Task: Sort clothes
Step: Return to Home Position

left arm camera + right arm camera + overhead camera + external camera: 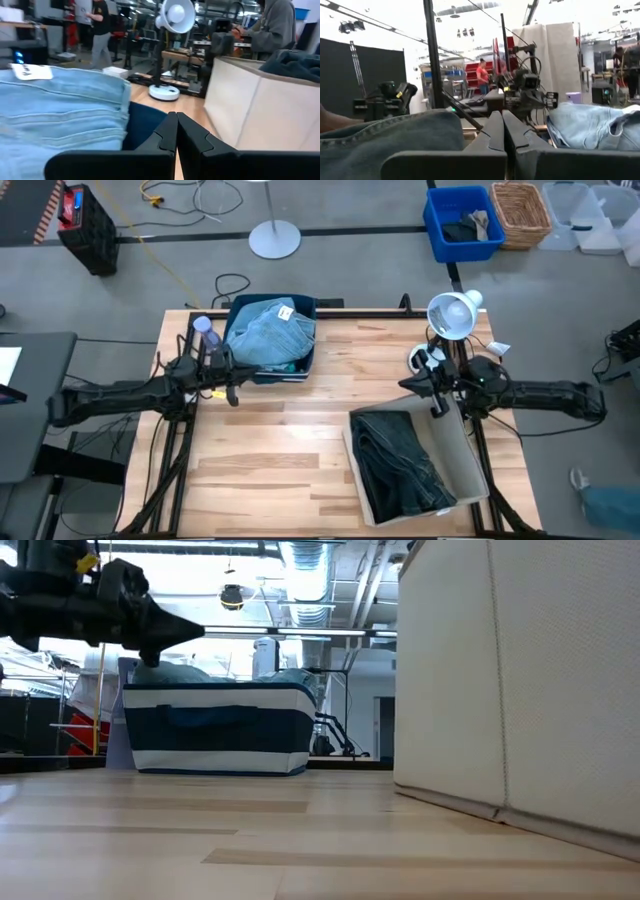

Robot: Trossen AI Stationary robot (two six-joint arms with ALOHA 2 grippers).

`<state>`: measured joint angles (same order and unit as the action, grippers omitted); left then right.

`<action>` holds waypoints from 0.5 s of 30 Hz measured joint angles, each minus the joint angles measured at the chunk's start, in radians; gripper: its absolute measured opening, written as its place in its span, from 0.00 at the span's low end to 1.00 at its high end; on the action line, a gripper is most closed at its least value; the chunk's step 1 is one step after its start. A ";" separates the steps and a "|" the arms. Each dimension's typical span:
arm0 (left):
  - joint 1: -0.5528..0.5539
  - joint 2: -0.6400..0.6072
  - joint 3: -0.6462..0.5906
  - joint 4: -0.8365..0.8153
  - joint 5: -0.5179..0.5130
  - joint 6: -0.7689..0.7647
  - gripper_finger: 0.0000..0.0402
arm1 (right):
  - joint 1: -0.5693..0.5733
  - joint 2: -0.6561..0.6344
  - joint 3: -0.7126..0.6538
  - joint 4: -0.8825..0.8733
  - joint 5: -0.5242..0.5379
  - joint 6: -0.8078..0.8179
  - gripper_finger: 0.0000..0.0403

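The clothes look sorted, for none lie loose on the wooden table (270, 465). Nearest, the dark green-grey jeans (400, 465) fill the beige fabric box (470, 470) on the table's right side. I cannot see the black shirt, which may be under them. A little farther back, the right gripper (501, 115) hangs by the far edge of the box, its fingers pressed together on nothing. The left gripper (176, 116) hangs just in front of the dark blue bin (285, 376), its fingers also together and empty. In that bin, the light blue denim piece (268, 330) sits heaped on top. I think the sorting is done and only the arms need to go to rest. Behind the box a white lamp (455, 313) stands at the table's far edge. Past the table is a grey floor with cables, a blue crate (440, 230) and a wicker basket (520, 215). People stand about in the big workroom beyond.
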<state>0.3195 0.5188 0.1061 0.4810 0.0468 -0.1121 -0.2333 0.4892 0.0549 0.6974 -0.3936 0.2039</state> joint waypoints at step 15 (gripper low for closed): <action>-0.091 -0.278 -0.020 -0.310 -0.164 0.041 0.00 | 0.002 -0.127 -0.043 -0.136 0.002 0.008 0.00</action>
<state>0.2286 0.2412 0.0863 0.1713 -0.1168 -0.0714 -0.2317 0.3626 0.0116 0.5612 -0.3912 0.2123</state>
